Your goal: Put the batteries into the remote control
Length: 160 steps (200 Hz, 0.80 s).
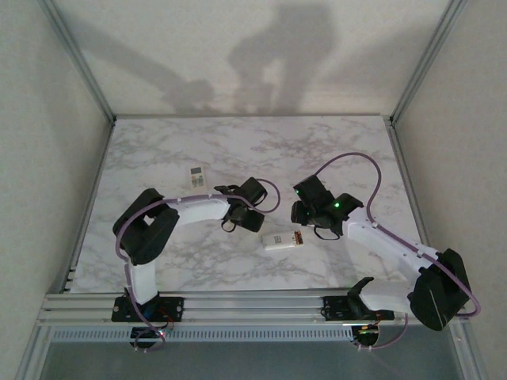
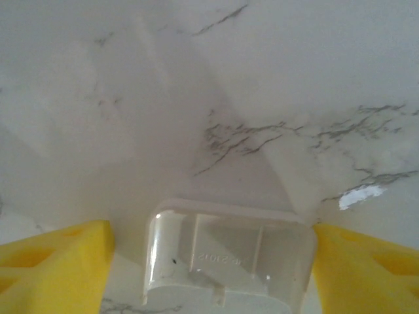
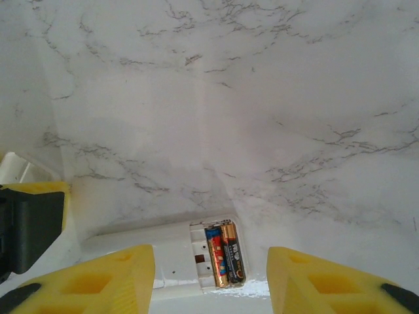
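The remote control [image 1: 279, 243] lies flat on the marble desk [image 1: 158, 150], about midway between the left and right edges and closer to the near edge than the far one, with its back turned up. The recess at its right end is uncovered, and both batteries [image 3: 221, 258] sit in it side by side, dark with reddish-orange ends, crosswise in the handset. The right hand [image 3: 209, 256] hangs just above that end, released: its yellow fingers [image 3: 114, 278] stand apart on either side of the recess and grip nothing. The left hand [image 2: 213, 235] is near the remote's left end, also released, its own yellow fingers [image 2: 52, 261] spread wide around a pale translucent plastic cover [image 2: 226, 252] with ribs on its inner face. A clear gap shows between the cover and one finger, while on the other side the cover's edge may be touching the pad, which the view is too close to settle. A small white item [image 1: 196, 176] rests well apart from the rest, toward the far left part of the desk
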### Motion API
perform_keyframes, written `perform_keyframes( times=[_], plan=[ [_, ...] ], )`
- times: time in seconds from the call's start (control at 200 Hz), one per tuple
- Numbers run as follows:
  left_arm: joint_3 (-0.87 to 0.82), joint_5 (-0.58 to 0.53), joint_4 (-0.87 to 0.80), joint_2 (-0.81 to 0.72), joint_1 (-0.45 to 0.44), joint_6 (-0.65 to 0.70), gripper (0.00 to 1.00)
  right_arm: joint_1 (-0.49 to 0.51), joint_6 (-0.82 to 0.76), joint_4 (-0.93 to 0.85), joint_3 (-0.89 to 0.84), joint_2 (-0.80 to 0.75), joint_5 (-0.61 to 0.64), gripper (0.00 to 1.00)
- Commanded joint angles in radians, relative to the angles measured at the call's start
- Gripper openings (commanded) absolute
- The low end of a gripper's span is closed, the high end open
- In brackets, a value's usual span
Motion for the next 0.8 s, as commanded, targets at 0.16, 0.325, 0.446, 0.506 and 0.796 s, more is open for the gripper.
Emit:
perform_keyframes(
  times=[0.16,0.325,0.446,0.506,0.796],
  plan=[
    [0.001,0.012,-0.035,0.031,-0.009,0.024,0.60,-0.015,0.004,-0.018,-0.007,-0.028,0.002,0.50],
    [-0.004,0.016,-0.016,-0.038,-0.002,0.040,0.58,-0.048,0.011,-0.016,0.015,-0.032,-0.073,0.50],
    [0.007,-0.041,0.037,-0.150,-0.002,0.112,0.57,-0.107,-0.040,-0.037,0.074,-0.032,-0.180,0.50],
    [0.010,-0.081,0.096,-0.225,-0.010,0.179,0.57,-0.141,-0.082,-0.040,0.116,-0.035,-0.258,0.50],
    [-0.161,0.154,0.575,-0.560,-0.025,0.624,0.61,-0.188,-0.343,-0.108,0.428,-0.017,-0.603,0.54]
  ],
)
